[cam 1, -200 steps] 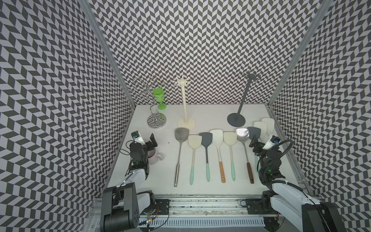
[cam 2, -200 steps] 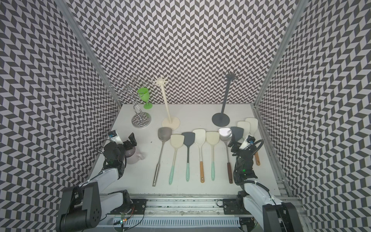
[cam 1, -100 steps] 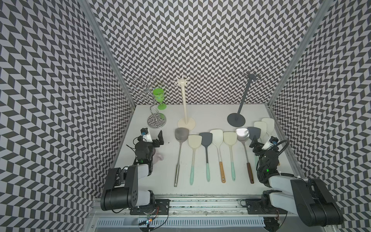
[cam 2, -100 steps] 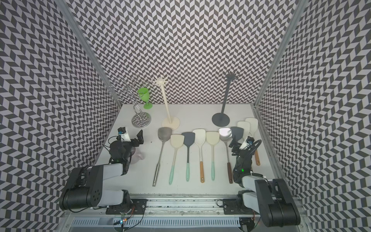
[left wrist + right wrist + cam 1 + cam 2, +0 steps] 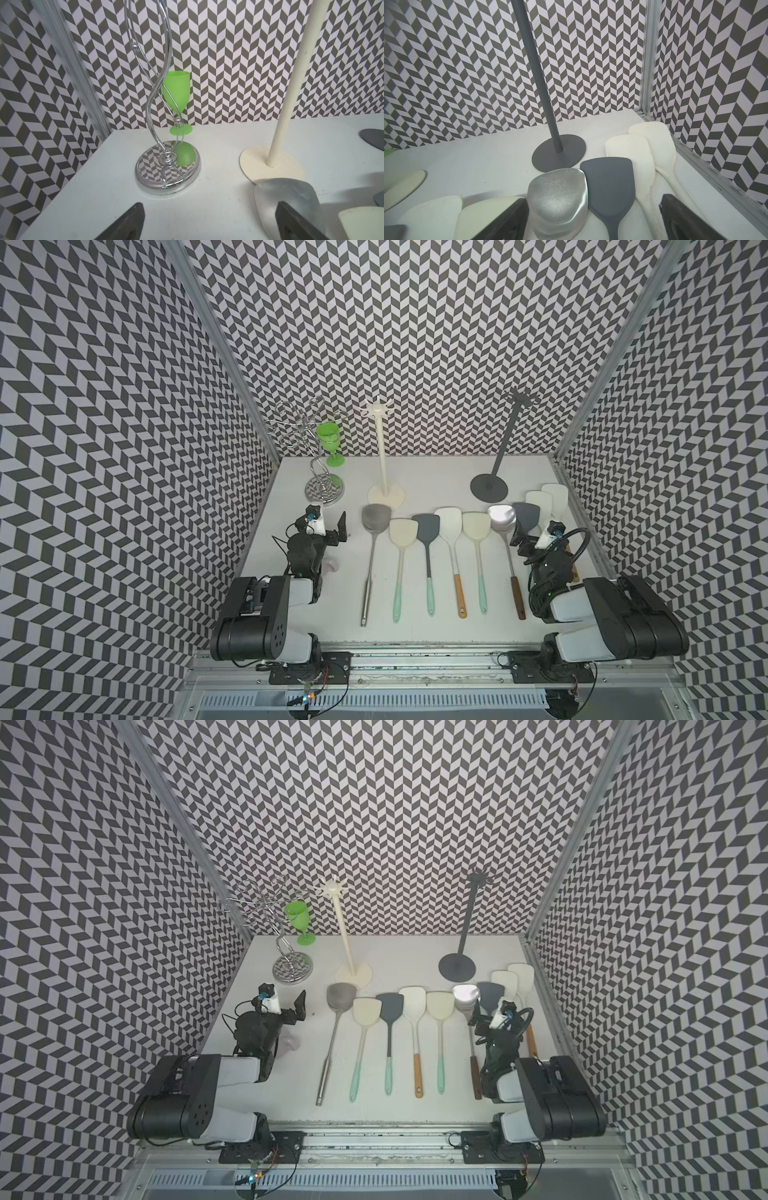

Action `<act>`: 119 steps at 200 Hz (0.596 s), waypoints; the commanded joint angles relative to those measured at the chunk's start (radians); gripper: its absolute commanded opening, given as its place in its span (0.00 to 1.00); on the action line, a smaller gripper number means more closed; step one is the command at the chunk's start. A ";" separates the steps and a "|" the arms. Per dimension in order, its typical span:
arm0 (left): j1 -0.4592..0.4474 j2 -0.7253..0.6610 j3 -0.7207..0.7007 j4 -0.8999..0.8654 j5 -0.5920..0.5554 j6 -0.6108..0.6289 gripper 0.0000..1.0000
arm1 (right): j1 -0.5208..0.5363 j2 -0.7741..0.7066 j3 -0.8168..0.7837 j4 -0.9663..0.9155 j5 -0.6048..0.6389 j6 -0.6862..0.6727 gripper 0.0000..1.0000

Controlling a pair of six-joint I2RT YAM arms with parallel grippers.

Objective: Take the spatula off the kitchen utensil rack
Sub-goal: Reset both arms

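Observation:
Several spatulas lie in a row on the white table, from a dull steel one (image 5: pixel 376 515) at the left to a white one (image 5: pixel 555 495) by the right wall. None hangs on a rack. The cream utensil rack (image 5: pixel 381 448) and the dark grey rack (image 5: pixel 505 443) stand bare at the back. My left gripper (image 5: pixel 328 529) is open, low over the table in front of the chrome stand; its fingers (image 5: pixel 128 224) frame bare table. My right gripper (image 5: pixel 536 533) is open over the shiny steel spatula (image 5: pixel 558 205) and a dark grey spatula (image 5: pixel 610 187).
A chrome wire stand (image 5: pixel 320 485) is at the back left with a green goblet (image 5: pixel 330 441) behind it. A pale pink mug stands beside my left arm. Patterned walls close in left, right and back. Both arms are folded low at the front rail.
My left gripper has swung from the left wall toward the table's middle. Both arms have folded down toward the front rail. The right gripper has hardly moved.

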 commanded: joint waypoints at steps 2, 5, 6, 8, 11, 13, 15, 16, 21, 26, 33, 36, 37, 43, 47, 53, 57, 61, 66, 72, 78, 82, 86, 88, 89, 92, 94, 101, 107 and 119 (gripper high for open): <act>0.044 0.071 -0.051 0.195 0.005 -0.046 1.00 | -0.005 0.051 -0.008 0.183 0.000 -0.006 1.00; 0.049 0.066 -0.059 0.207 0.013 -0.048 1.00 | -0.005 0.060 -0.008 0.195 -0.005 -0.009 1.00; 0.049 0.065 -0.061 0.207 0.015 -0.049 1.00 | -0.005 0.062 -0.007 0.199 -0.006 -0.009 1.00; 0.051 0.065 -0.062 0.205 0.022 -0.050 1.00 | -0.005 0.068 -0.007 0.205 -0.009 -0.011 1.00; 0.052 0.063 -0.059 0.197 0.024 -0.050 1.00 | -0.005 0.076 -0.005 0.216 -0.011 -0.012 1.00; 0.052 0.062 -0.055 0.191 0.023 -0.049 1.00 | -0.005 0.081 -0.005 0.224 -0.013 -0.014 1.00; 0.052 0.062 -0.051 0.181 0.023 -0.049 1.00 | -0.005 0.088 -0.003 0.230 -0.014 -0.015 1.00; 0.051 0.062 -0.049 0.177 0.024 -0.049 1.00 | -0.005 0.092 -0.002 0.233 -0.014 -0.015 1.00; 0.049 0.064 -0.037 0.156 0.023 -0.046 1.00 | -0.005 0.105 0.006 0.245 -0.013 -0.017 1.00; 0.041 0.066 -0.027 0.138 0.006 -0.041 1.00 | -0.005 0.107 0.020 0.230 -0.013 -0.019 1.00; 0.032 0.065 -0.022 0.127 -0.008 -0.036 1.00 | -0.005 0.092 0.048 0.146 -0.025 -0.021 1.00; 0.033 0.065 -0.022 0.124 -0.007 -0.036 1.00 | -0.006 0.085 0.062 0.114 -0.033 -0.022 1.00; 0.032 0.065 -0.022 0.124 -0.008 -0.035 1.00 | -0.005 0.083 0.067 0.102 -0.035 -0.024 1.00; 0.032 0.065 -0.022 0.124 -0.008 -0.035 1.00 | -0.005 0.076 0.093 0.039 -0.061 -0.033 1.00; 0.032 0.064 -0.022 0.126 -0.008 -0.036 1.00 | -0.005 0.077 0.112 -0.004 -0.079 -0.040 1.00; 0.032 0.066 -0.023 0.128 -0.008 -0.035 1.00 | -0.005 0.080 0.132 -0.048 -0.121 -0.058 1.00; 0.032 0.065 -0.023 0.128 -0.008 -0.035 1.00 | -0.005 0.083 0.177 -0.082 -0.143 -0.067 1.00; 0.031 0.065 -0.023 0.128 -0.008 -0.035 1.00 | -0.005 0.086 0.191 -0.108 -0.156 -0.074 1.00; 0.032 0.065 -0.023 0.128 -0.007 -0.035 1.00 | -0.005 0.081 0.191 -0.122 -0.156 -0.074 1.00; 0.032 0.064 -0.024 0.129 -0.008 -0.035 1.00 | -0.005 0.079 0.191 -0.127 -0.155 -0.071 1.00; 0.033 0.062 -0.025 0.129 -0.009 -0.034 1.00 | -0.005 0.081 0.193 -0.127 -0.156 -0.071 1.00; 0.031 0.063 -0.025 0.129 -0.009 -0.033 1.00 | -0.005 0.082 0.192 -0.121 -0.156 -0.071 1.00; 0.030 0.063 -0.025 0.129 -0.011 -0.034 1.00 | -0.005 0.084 0.189 -0.113 -0.156 -0.071 1.00; 0.030 0.063 -0.025 0.130 -0.011 -0.034 1.00 | -0.005 0.086 0.187 -0.107 -0.156 -0.070 1.00; 0.030 0.063 -0.025 0.130 -0.011 -0.034 1.00 | -0.005 0.086 0.186 -0.104 -0.156 -0.071 1.00; 0.030 0.063 -0.025 0.129 -0.010 -0.034 1.00 | -0.005 0.088 0.184 -0.096 -0.156 -0.072 1.00; 0.030 0.063 -0.025 0.129 -0.010 -0.034 1.00 | -0.005 0.090 0.181 -0.090 -0.156 -0.073 1.00; 0.029 0.063 -0.025 0.129 -0.013 -0.032 1.00 | -0.005 0.095 0.174 -0.070 -0.158 -0.075 1.00; 0.029 0.063 -0.025 0.129 -0.017 -0.032 1.00 | -0.005 0.098 0.169 -0.048 -0.164 -0.080 1.00; 0.020 0.063 -0.021 0.121 -0.027 -0.030 1.00 | -0.005 0.102 0.160 -0.021 -0.167 -0.081 1.00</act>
